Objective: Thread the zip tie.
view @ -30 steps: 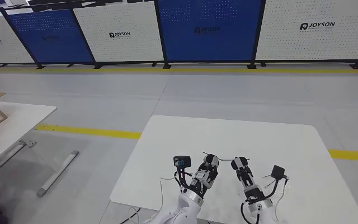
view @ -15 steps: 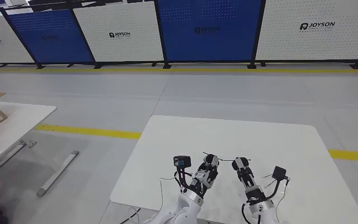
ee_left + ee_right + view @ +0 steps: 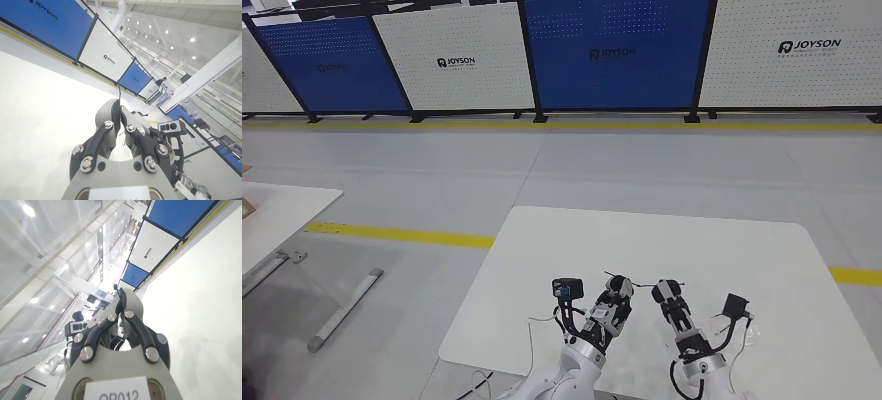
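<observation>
Beyond table point(image 3: 642, 235) and zip tie point(image 3: 119, 91), panels point(image 3: 617, 55)

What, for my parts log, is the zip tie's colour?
Black. The left wrist view shows the zip tie best, a thin strip poking from the shut left gripper.

We see our left tool point(image 3: 120, 108) built of pale grey fingers point(image 3: 105, 115), black linkages and silver screws; our right tool point(image 3: 121, 294) looks alike, with a white label at the frame's bottom.
</observation>
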Action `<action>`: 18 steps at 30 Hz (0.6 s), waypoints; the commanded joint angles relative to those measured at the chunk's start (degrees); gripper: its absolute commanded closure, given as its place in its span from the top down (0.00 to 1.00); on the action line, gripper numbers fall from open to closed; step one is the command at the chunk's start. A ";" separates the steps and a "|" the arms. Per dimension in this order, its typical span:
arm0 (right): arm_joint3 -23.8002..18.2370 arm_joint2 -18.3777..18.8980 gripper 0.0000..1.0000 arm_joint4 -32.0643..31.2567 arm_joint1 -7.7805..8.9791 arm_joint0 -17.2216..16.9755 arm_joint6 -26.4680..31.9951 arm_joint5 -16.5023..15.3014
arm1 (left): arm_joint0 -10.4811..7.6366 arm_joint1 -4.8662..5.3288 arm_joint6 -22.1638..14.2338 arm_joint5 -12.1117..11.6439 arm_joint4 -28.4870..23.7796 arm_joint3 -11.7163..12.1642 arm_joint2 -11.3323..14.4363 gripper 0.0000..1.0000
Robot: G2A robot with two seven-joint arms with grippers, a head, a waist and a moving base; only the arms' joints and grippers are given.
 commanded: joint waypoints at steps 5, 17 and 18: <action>-0.66 0.90 0.00 0.67 0.02 -1.39 0.27 -0.83 | 0.00 0.00 0.00 0.00 0.00 0.00 0.00 0.00; -1.72 1.98 0.00 2.70 0.01 -2.52 0.19 -0.27 | 0.00 0.00 0.00 0.00 0.00 0.00 0.00 0.00; -2.06 2.04 0.00 2.83 -0.03 -2.78 -0.19 0.30 | 0.00 0.00 0.00 0.00 0.00 0.00 0.00 0.00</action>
